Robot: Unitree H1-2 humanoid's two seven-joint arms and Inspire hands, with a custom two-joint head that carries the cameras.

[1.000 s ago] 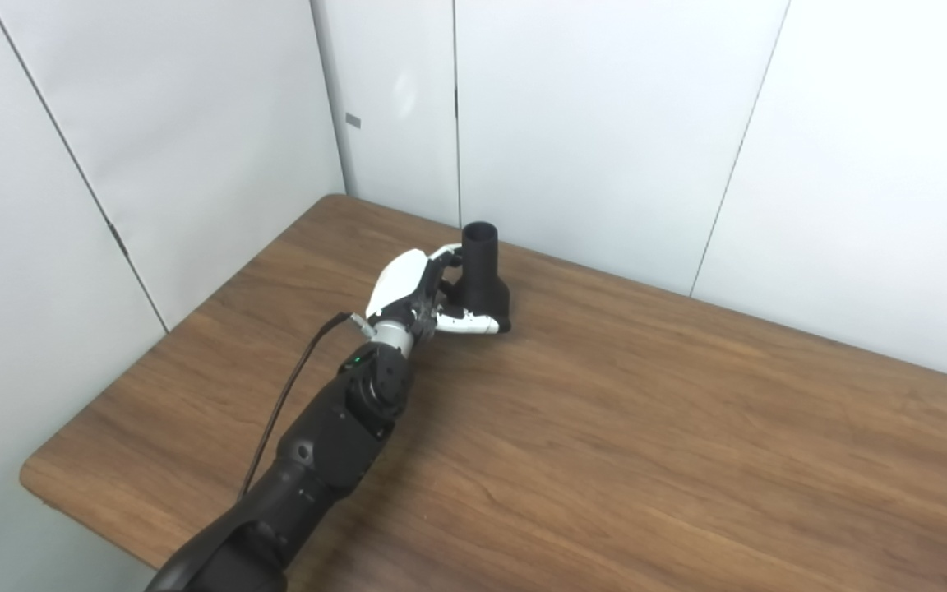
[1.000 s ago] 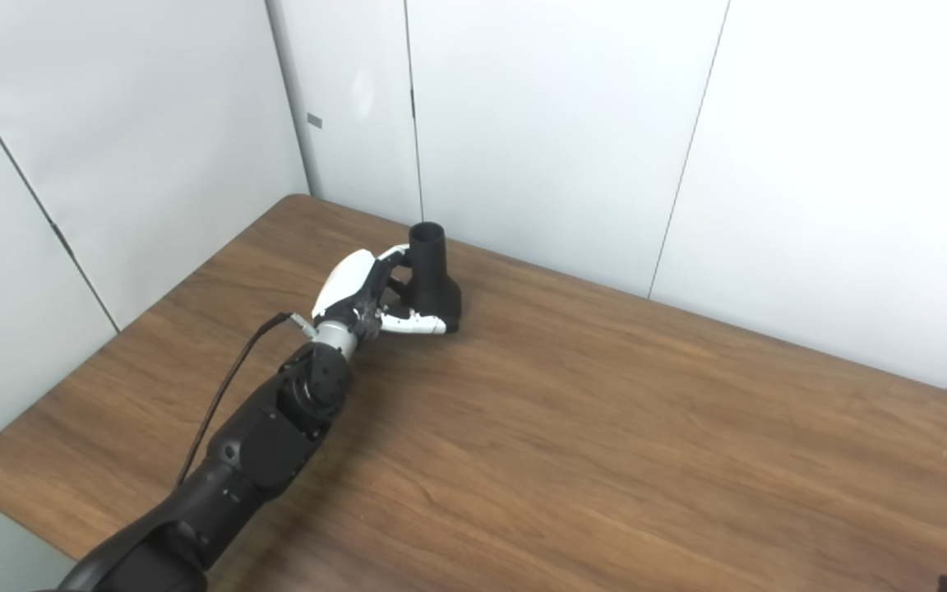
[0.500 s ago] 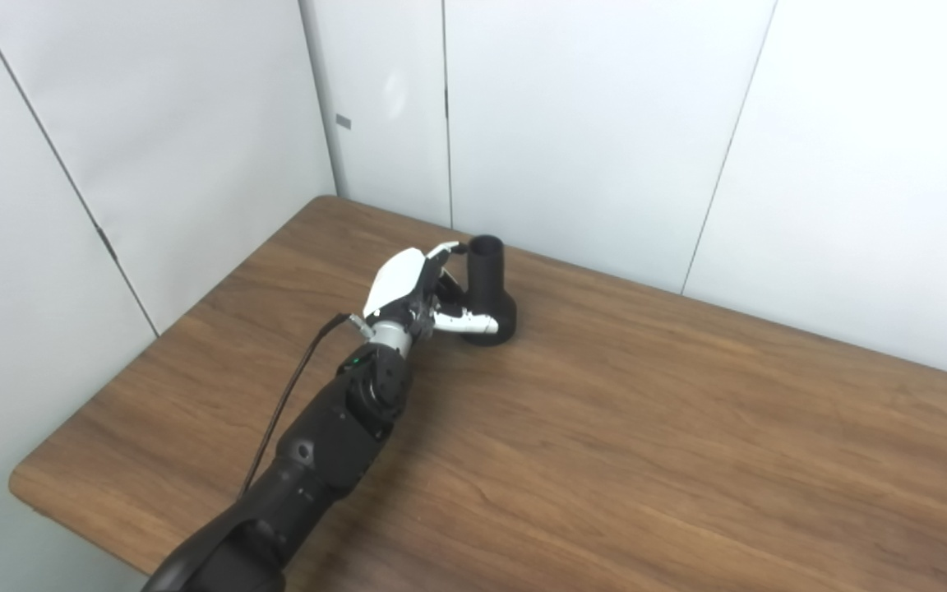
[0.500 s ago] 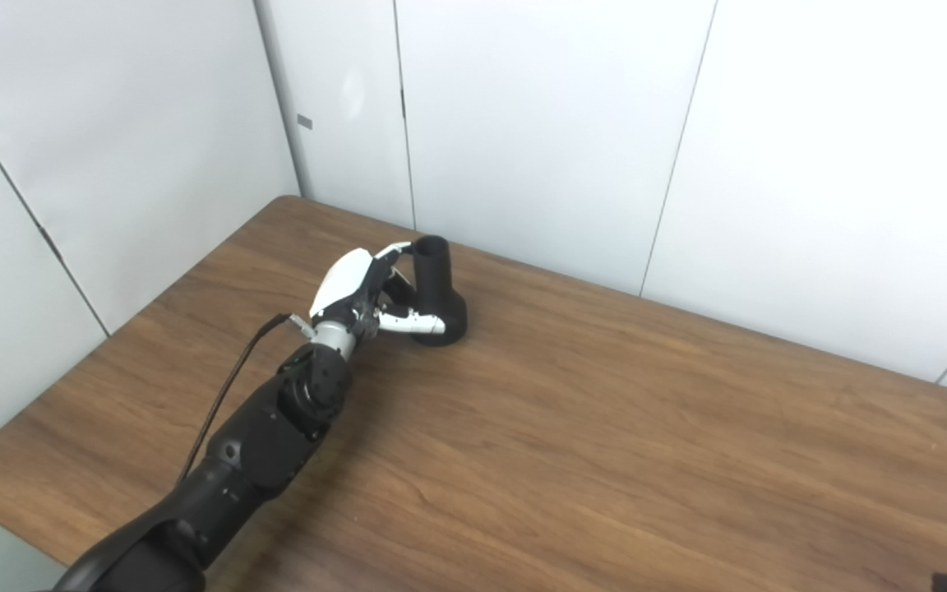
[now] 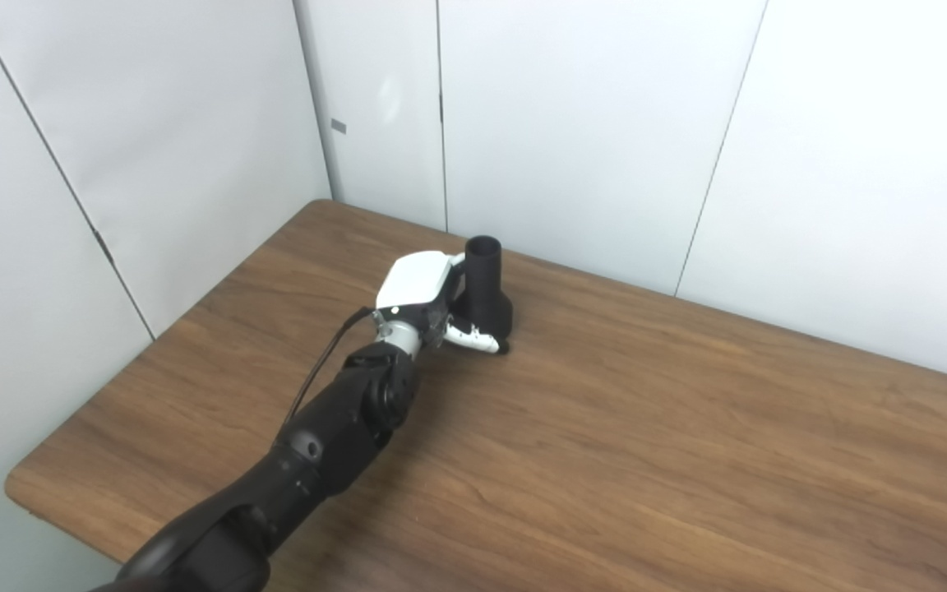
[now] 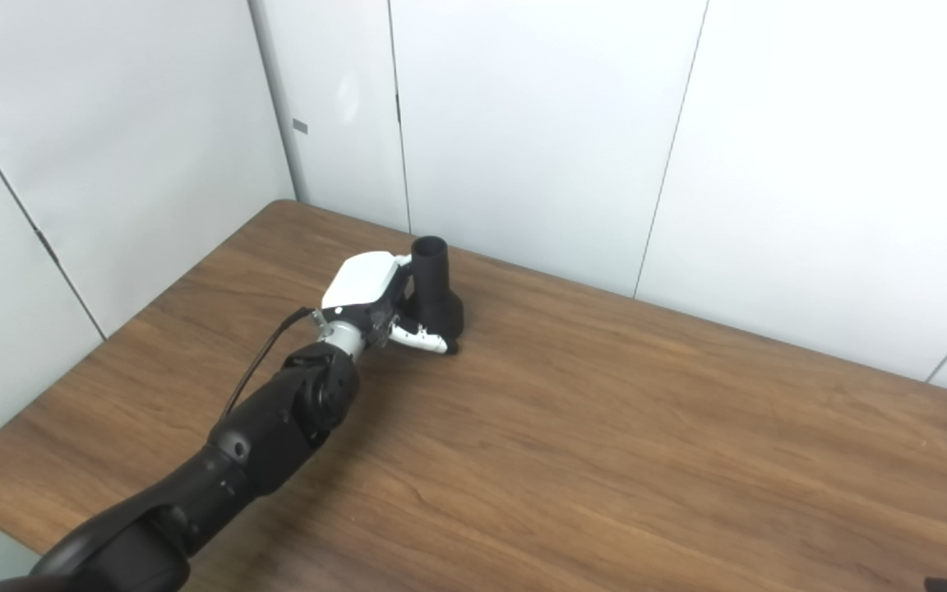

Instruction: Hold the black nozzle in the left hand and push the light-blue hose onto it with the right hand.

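Nearest you, at the bottom right corner of the right eye view, only a sliver of something dark and white shows, probably your right hand, too little to tell whether it is open or closed. No light-blue hose appears in either view, so the push-on step is not yet begun.

Further out, the wooden table (image 5: 646, 460) is bare across its middle. Your left hand (image 5: 432, 306) lies at the far left end of it, fingers part open round the base of the black nozzle (image 5: 486, 284) with the thumb across its front (the grip is not yet closed, and the far fingers are hidden). The nozzle stands upright, open mouth up, apparently resting on the table near the wall (image 5: 588, 123).
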